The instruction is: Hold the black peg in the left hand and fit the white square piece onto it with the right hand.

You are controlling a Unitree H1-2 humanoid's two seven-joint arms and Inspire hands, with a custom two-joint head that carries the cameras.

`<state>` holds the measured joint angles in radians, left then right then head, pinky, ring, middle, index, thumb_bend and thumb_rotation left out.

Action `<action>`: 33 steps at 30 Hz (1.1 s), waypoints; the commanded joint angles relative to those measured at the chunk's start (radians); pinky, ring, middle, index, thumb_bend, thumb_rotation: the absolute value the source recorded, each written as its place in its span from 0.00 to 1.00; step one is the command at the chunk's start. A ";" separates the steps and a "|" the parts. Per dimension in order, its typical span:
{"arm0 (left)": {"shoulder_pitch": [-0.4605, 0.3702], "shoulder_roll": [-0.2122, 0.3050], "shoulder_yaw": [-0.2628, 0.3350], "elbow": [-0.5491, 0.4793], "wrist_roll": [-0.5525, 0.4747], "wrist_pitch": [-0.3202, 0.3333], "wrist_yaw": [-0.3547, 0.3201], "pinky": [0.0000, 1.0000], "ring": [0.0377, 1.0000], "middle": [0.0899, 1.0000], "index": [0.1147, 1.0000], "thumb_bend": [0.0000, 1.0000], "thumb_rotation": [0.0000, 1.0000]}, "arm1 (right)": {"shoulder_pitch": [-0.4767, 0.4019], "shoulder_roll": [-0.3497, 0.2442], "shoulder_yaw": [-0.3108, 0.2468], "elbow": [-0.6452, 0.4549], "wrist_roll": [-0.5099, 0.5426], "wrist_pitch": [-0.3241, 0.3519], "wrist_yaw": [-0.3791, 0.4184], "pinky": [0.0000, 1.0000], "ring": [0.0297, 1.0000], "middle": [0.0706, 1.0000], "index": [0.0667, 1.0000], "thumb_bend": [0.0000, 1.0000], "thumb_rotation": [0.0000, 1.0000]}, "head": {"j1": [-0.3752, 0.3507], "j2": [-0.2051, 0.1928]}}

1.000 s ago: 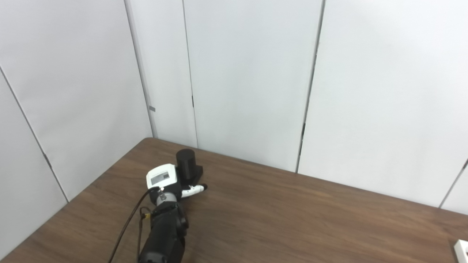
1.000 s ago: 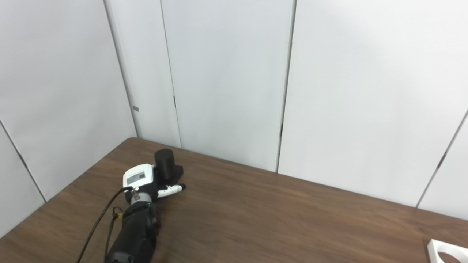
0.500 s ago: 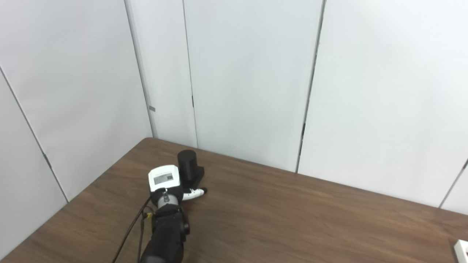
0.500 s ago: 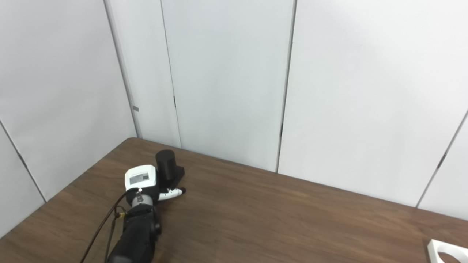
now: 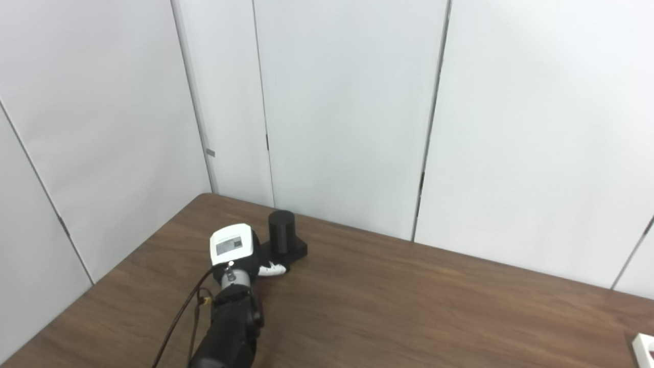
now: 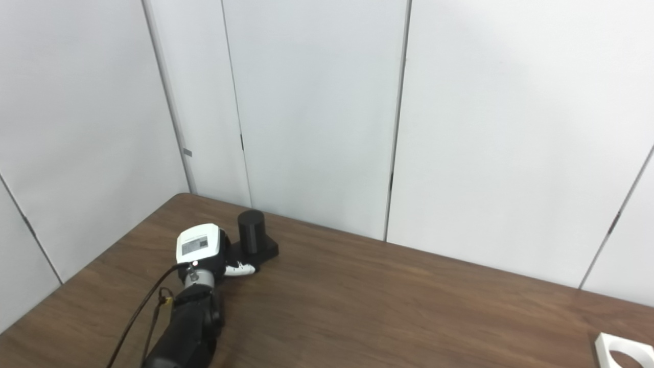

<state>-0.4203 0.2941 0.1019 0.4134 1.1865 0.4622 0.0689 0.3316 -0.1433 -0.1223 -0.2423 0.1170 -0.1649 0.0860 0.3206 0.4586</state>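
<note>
Views differ mainly at the lower right corner: the right eye view shows the white piece [image 6: 624,350] as a square frame with part of its round hole, cut off by the picture's bottom edge, while the left eye view catches only a sliver of its corner at the right edge. Otherwise both give the same scene.

Only the left robot hand [image 5: 244,253] is visible, its dark forearm rising from the bottom edge at the left, with a cable [image 5: 176,322] looping off the wrist. The white back of the hand faces the cameras and hides the palm and most of the fingers. One white finger [image 5: 273,268] lies low along the counter [image 5: 409,306], touching or almost touching the near edge of the peg's base. Whether the hand actually grips the base cannot be told from here; the contact is hidden behind the hand itself. The right robot hand is out of view.

The peg [image 5: 281,232] stands upright on its flat black base, at the far left part of the counter, just beyond and to the right of the hand. The white piece lies well apart from it, at the near right corner. Pale wall panels [image 5: 347,112] close the scene behind the counter.
</note>
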 commanded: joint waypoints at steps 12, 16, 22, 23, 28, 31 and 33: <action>0.174 0.049 -0.109 -0.295 -0.282 -0.090 0.005 0.72 0.79 0.71 0.42 0.51 0.06 | 0.031 0.019 0.030 -0.023 0.017 0.019 0.008 0.99 0.99 0.96 0.97 0.66 0.99 | -0.087 0.043; 0.251 0.047 -0.149 -0.436 -0.334 -0.122 -0.016 0.68 0.78 0.72 0.42 0.51 0.06 | 0.038 0.025 0.037 -0.051 0.020 0.042 0.003 1.00 0.99 0.95 0.97 0.63 1.00 | -0.121 0.061; 0.365 0.048 -0.218 -0.605 -0.364 -0.171 -0.063 0.69 0.79 0.74 0.42 0.51 0.06 | 0.047 0.040 0.050 -0.095 0.018 0.078 -0.015 1.00 0.96 0.92 0.95 0.52 1.00 | -0.189 0.104; 0.383 0.048 -0.227 -0.631 -0.362 -0.175 -0.069 0.70 0.80 0.75 0.42 0.51 0.06 | 0.049 0.042 0.053 -0.104 0.014 0.086 -0.019 0.98 0.96 0.92 0.95 0.50 1.00 | -0.206 0.116; 0.464 0.042 -0.264 -0.735 -0.340 -0.202 -0.092 0.70 0.82 0.76 0.42 0.51 0.06 | 0.055 0.043 0.072 -0.138 -0.021 0.106 -0.040 0.95 0.94 0.90 0.95 0.43 1.00 | -0.245 0.153; 0.512 0.041 -0.293 -0.772 -0.330 -0.234 -0.106 0.71 0.81 0.76 0.42 0.51 0.06 | 0.061 0.044 0.081 -0.159 -0.038 0.122 -0.049 0.94 0.94 0.90 0.95 0.42 1.00 | -0.265 0.171; 0.541 0.038 -0.316 -0.788 -0.308 -0.252 -0.115 0.73 0.82 0.76 0.42 0.51 0.06 | 0.065 0.045 0.087 -0.175 -0.054 0.132 -0.054 0.94 0.93 0.89 0.94 0.41 1.00 | -0.275 0.179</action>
<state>0.1222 0.3254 -0.2026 -0.3369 0.8604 0.2450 -0.0454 0.3847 -0.1324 -0.0418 -0.3762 0.0741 -0.0192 0.0429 0.0446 0.6365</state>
